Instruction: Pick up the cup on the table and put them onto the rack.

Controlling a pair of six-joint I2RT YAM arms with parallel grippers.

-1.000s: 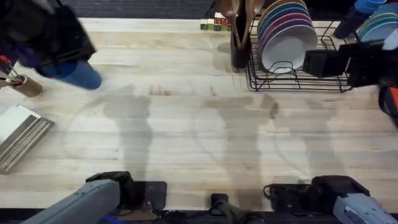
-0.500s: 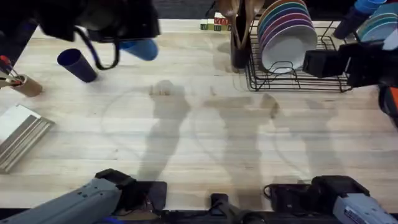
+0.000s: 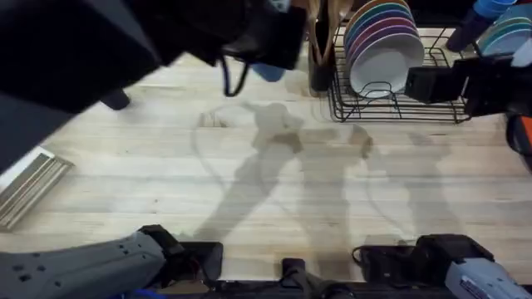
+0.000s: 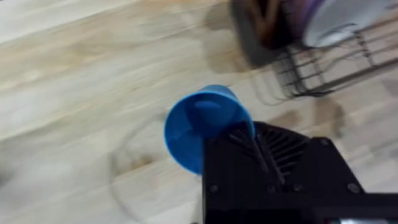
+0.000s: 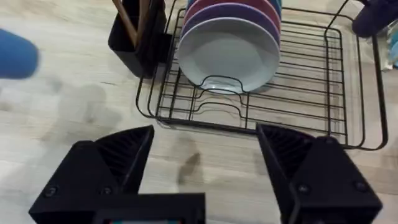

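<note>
Left claw [image 4: 249, 140] clamped on blue cup [image 4: 199, 124]; right claw [image 5: 205, 162] apart. Carry cup level, lower into rack [image 5: 298, 118] beside plates.

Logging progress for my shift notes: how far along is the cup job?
Done: the left gripper has a blue cup off the table. In hand: carrying it toward the rack. Left: setting it in; the open right gripper waits at the rack's front.
</note>
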